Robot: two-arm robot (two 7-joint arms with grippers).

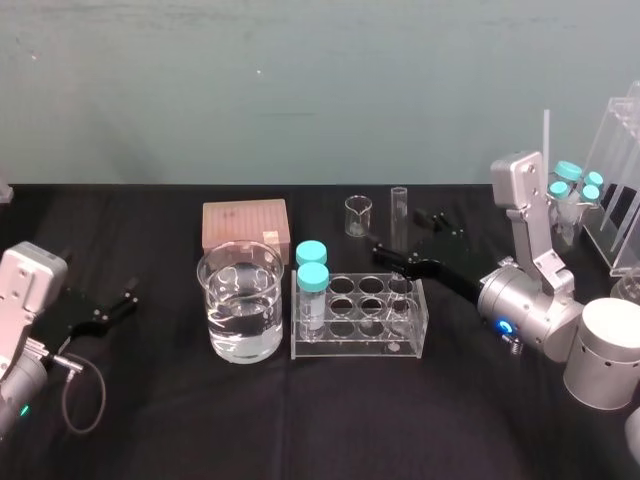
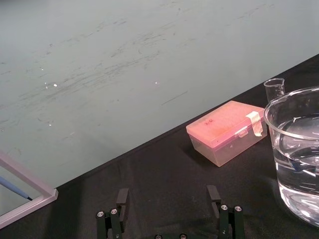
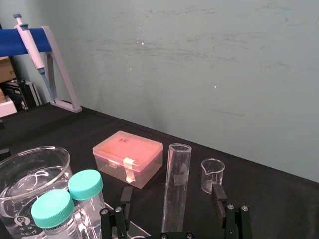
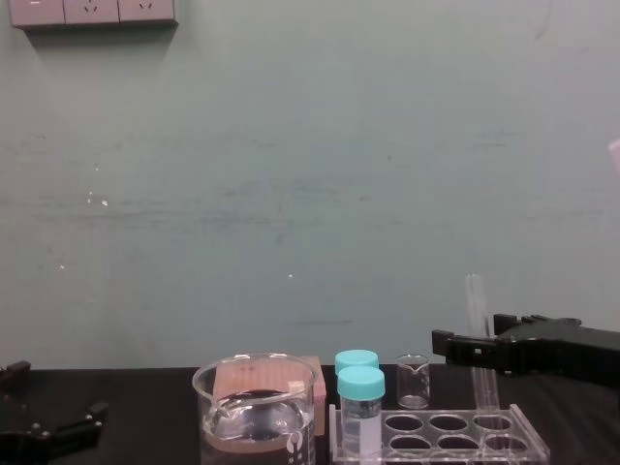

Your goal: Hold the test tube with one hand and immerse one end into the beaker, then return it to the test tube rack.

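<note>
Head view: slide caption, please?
Open right gripper straddles the test tube in its rack, beside the beaker; left gripper parked.

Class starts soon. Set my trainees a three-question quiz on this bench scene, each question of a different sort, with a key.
1. True or false: the test tube stands upright in the test tube rack.
2. The right gripper has its fingers: A shut on the tube; B open, one on each side of the tube; C open, well away from the tube.
3. What rests open and idle at the left side of the table?

Key: 1 true; 2 B; 3 the left gripper.
</note>
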